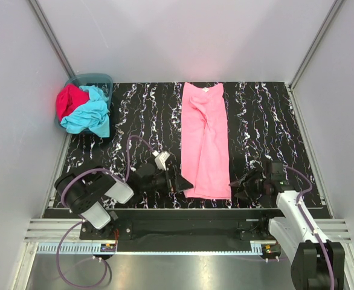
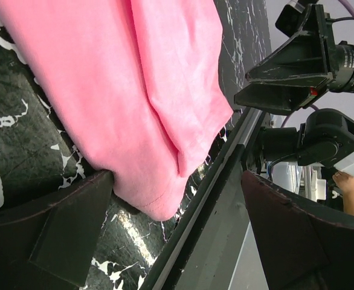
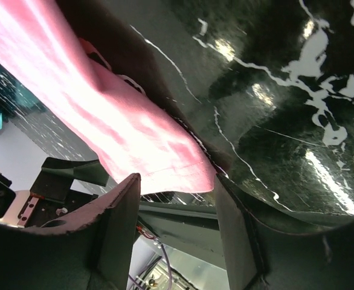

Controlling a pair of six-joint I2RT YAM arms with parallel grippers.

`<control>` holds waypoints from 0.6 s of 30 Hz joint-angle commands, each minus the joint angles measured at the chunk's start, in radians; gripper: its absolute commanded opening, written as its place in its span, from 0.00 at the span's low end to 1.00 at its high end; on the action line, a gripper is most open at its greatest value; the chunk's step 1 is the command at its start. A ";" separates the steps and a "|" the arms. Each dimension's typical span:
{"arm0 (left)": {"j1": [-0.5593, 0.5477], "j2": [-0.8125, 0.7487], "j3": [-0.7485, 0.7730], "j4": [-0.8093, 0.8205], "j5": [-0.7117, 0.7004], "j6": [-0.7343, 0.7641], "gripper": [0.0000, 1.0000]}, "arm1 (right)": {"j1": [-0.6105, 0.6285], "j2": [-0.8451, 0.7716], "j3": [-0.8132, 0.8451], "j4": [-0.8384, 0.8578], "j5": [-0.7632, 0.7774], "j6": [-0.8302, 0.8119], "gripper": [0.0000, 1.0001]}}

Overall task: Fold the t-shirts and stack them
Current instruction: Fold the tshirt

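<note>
Bright overhead light; glare streaks on table; soft shadows

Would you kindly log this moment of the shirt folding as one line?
light pink cotton t-shirt: folded strip on black marbled table | left gripper: open at near-left hem | right gripper: open at near-right hem

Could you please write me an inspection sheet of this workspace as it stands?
Surface: black marbled table.
Job's things: pink t-shirt lying in a long strip mid-table; red t-shirt and turquoise t-shirt bunched in the teal basket, far left corner.
Clutter: nothing seen.
Grippers: left gripper open at the strip's near left corner; right gripper open at its near right corner.
Cables: purple cables loop off both arms.
Surroundings: plain white walls.
</note>
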 commanded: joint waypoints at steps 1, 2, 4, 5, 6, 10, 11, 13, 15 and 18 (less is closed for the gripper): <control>-0.004 0.010 0.013 -0.173 -0.007 0.069 0.98 | -0.004 0.025 0.067 0.025 0.041 -0.032 0.59; -0.004 0.003 0.017 -0.199 -0.013 0.079 0.98 | -0.004 0.038 0.070 0.025 0.047 -0.036 0.59; -0.004 -0.030 0.031 -0.282 -0.028 0.099 0.98 | -0.004 0.076 0.080 0.049 0.048 -0.046 0.59; -0.004 -0.040 0.037 -0.310 -0.033 0.115 0.98 | -0.002 0.090 0.084 0.057 0.047 -0.047 0.59; -0.004 -0.059 0.043 -0.357 -0.035 0.122 0.98 | -0.004 0.102 0.084 0.066 0.048 -0.052 0.59; -0.004 -0.094 0.078 -0.478 -0.045 0.160 0.99 | -0.039 0.150 0.109 0.094 0.050 -0.073 0.59; -0.004 -0.100 0.082 -0.497 -0.047 0.175 0.99 | -0.042 0.159 0.121 0.096 0.050 -0.076 0.59; -0.003 -0.105 0.089 -0.543 -0.050 0.189 0.99 | -0.051 0.177 0.130 0.102 0.047 -0.089 0.59; -0.003 -0.103 0.088 -0.564 -0.048 0.195 0.99 | -0.064 0.191 0.136 0.105 0.044 -0.098 0.59; -0.003 -0.106 0.076 -0.578 -0.042 0.198 0.99 | -0.075 0.203 0.135 0.112 0.035 -0.105 0.59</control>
